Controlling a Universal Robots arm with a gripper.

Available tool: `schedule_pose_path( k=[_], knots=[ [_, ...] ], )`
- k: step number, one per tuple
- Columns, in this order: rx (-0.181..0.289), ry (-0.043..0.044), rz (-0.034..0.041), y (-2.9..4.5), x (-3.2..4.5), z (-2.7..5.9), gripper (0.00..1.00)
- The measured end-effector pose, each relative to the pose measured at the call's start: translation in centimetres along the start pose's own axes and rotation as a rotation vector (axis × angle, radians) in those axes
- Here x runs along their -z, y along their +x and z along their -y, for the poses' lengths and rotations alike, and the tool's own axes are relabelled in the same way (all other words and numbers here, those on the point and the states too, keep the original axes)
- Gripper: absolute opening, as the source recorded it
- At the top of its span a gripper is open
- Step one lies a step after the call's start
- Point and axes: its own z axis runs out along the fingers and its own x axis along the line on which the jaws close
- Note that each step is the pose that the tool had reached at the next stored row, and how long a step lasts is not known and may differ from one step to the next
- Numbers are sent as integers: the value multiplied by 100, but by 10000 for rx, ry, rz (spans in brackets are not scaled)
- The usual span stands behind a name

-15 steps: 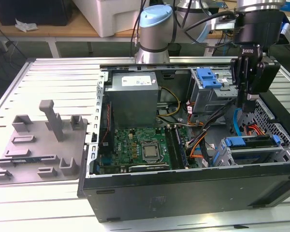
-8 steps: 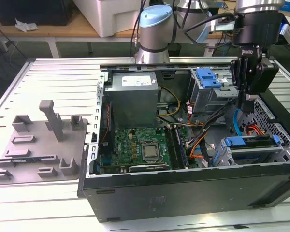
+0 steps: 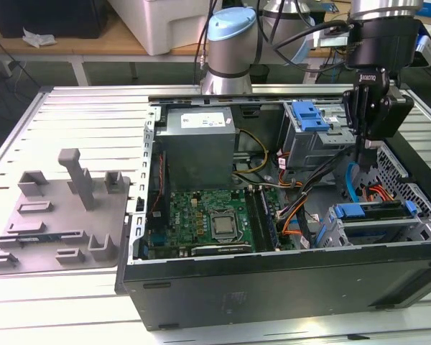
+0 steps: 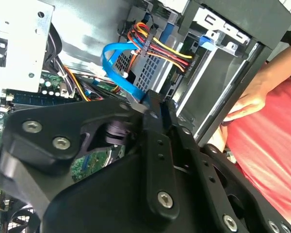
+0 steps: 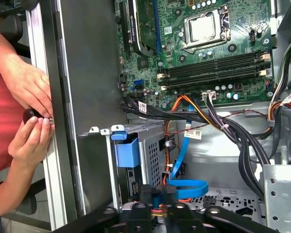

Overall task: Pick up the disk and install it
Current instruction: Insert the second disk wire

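Exterior view: the gripper (image 3: pixel 364 147) hangs inside the open computer case (image 3: pixel 273 287), just at 12 o'clock of the drive cage where the disk (image 3: pixel 370 213) sits with its blue rail frame. Whether its jaws are apart or together I cannot tell. First wrist view: a person's hands (image 5: pixel 31 116) rest on the case's edge.

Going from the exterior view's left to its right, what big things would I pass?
Grey fixture tray → grey power supply box → green motherboard → blue-topped drive cage → black tool.

Black tool (image 3: pixel 364 140) on silver arm (image 3: pixel 230 43) (light-blue joint cap, black cables).
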Motion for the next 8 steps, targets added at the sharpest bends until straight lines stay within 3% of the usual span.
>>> schedule_pose_path(
  k=[8],
  knots=[
    [-26,49,2,0,0,0,16]
  ],
)
